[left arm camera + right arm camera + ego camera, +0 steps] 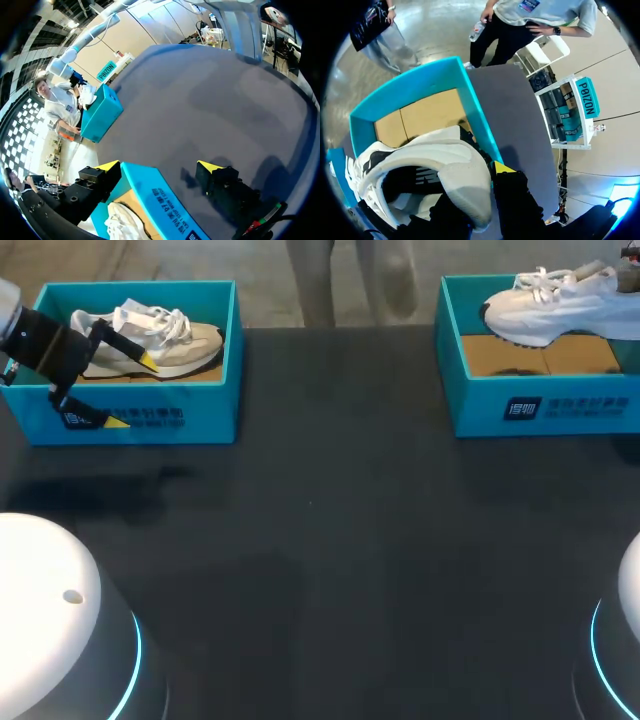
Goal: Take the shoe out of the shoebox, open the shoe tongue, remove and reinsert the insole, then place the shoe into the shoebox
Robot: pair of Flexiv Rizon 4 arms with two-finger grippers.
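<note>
Far right on the table [330, 540], the right gripper [472, 187] pinches the white shoe [560, 302] by its heel above its box [545, 405], and a weak hold could drop it; far left, the left gripper [132, 392] gapes above the other box [200, 410] at its front wall.

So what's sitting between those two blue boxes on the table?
Nothing; head view shows only bare dark table between the left shoebox and the right shoebox.

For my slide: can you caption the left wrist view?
Left gripper open above the teal shoebox wall, shoe inside.
</note>
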